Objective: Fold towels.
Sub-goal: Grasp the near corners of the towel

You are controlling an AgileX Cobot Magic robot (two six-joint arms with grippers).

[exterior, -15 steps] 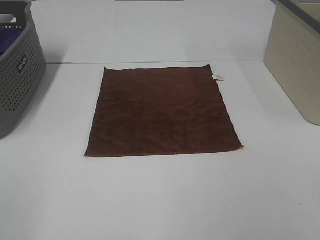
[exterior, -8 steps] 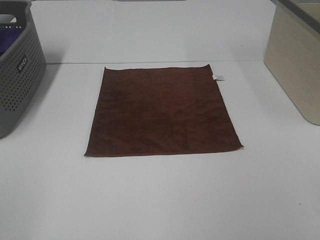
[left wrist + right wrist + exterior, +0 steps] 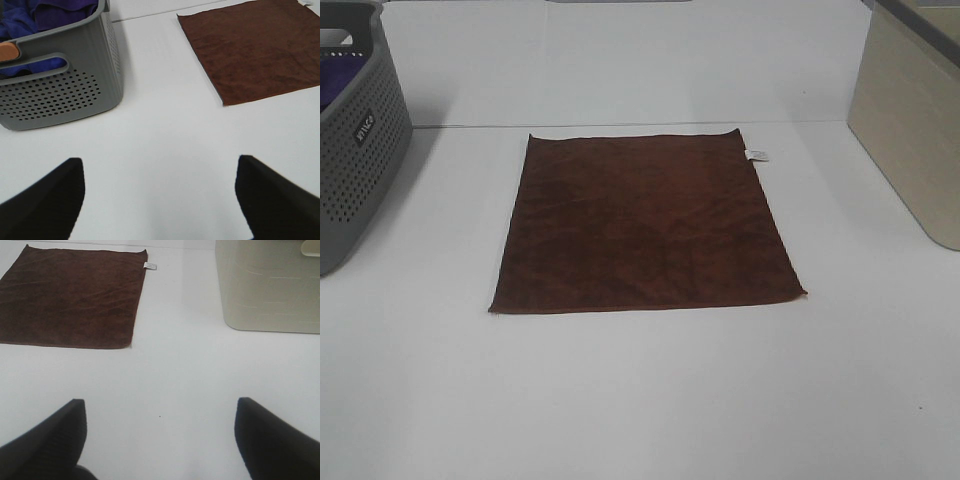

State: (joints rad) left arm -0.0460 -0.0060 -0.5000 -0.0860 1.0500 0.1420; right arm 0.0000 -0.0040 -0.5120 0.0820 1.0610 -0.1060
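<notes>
In the middle of the surface (image 3: 640, 400), the towel (image 3: 645, 225) is lying flat and fully spread out, nothing folded yet imo. It's looking pretty much square, so there's no real long axis to worry about. Its edges are running roughly in line with the surface's near edge, and the little white tag (image 3: 756, 154) is sticking out by the far right corner.

Neither arm is showing up in the high view, so I'm guessing both are hanging back on the near side. The left fingers (image 3: 45, 205) are standing wide apart with nothing between them, over bare surface. The towel is lying off to their far right, with its near left corner (image 3: 223, 104) being the closest bit. The right fingers (image 3: 280, 440) are gaping apart too, empty, and the towel is sitting to their far left, near right corner (image 3: 127, 346) closest. I'm judging both arms about equally far off, so each is probably going for its own corner.

Around it, a gray basket (image 3: 360, 170) with purple fabric (image 3: 45, 15) is sitting at the far left, and a beige bin (image 3: 910, 140) is standing at the far right, both well apart from the towel. Nothing is lying between the fingers and the towel, so I'm not seeing anything getting in the way.
</notes>
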